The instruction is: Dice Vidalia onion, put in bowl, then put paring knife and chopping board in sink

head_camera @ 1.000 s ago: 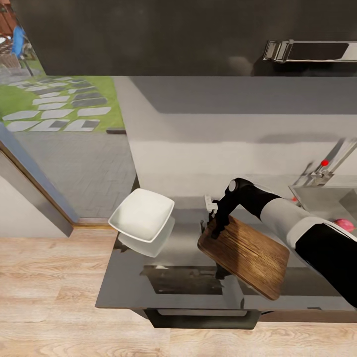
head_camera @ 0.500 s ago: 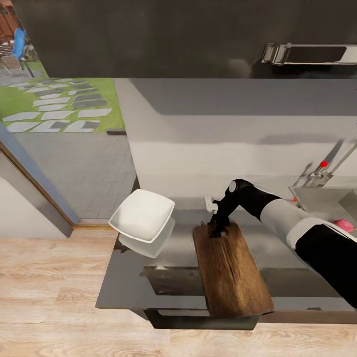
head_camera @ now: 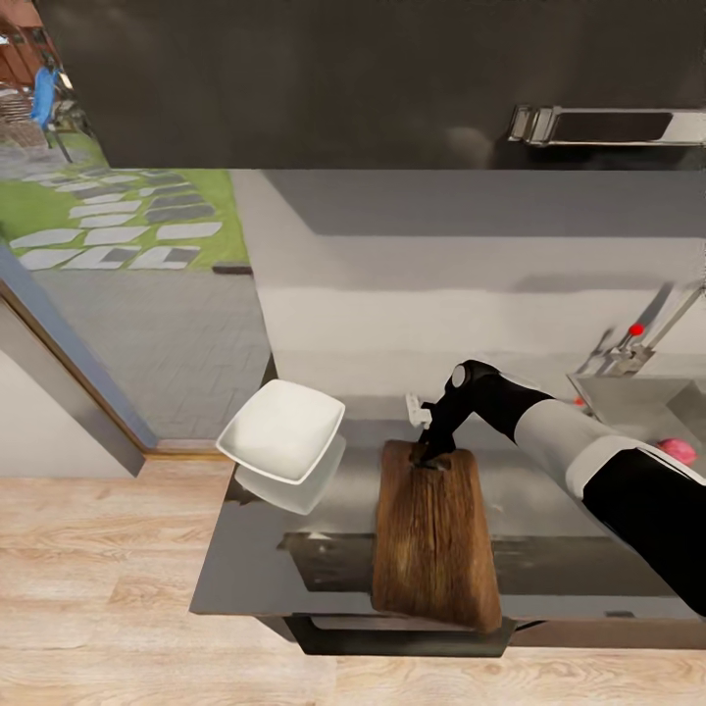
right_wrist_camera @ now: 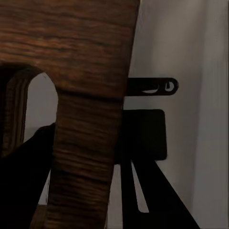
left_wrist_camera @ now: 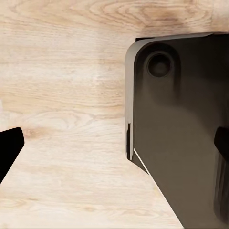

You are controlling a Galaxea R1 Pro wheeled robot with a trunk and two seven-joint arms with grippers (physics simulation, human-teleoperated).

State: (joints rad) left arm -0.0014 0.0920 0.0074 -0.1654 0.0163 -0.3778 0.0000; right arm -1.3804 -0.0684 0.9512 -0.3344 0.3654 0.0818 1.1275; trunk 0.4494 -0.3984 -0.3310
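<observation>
The brown chopping board (head_camera: 431, 539) is held up above the grey countertop (head_camera: 255, 549), its near end reaching just past the front edge. My right gripper (head_camera: 431, 454) is shut on the board's slotted far end. In the right wrist view the wood (right_wrist_camera: 90, 47) fills the space between the dark fingers (right_wrist_camera: 24, 176). The white bowl (head_camera: 282, 431) stands to the board's left. At the far right is the sink (head_camera: 628, 397), with a pinkish round onion (head_camera: 678, 450) in it. The paring knife is out of view. My left gripper (left_wrist_camera: 114, 157) hangs open over the wood floor.
A chrome faucet with a red knob (head_camera: 637, 329) stands behind the sink. Dark upper cabinets (head_camera: 392, 78) hang over the counter. To the left, a glass door opens onto a paved yard (head_camera: 127, 245). A dark rounded panel (left_wrist_camera: 181, 124) lies below the left gripper.
The board has swung round in my right gripper from a diagonal pose to pointing at the counter's front edge. The head camera has shifted slightly.
</observation>
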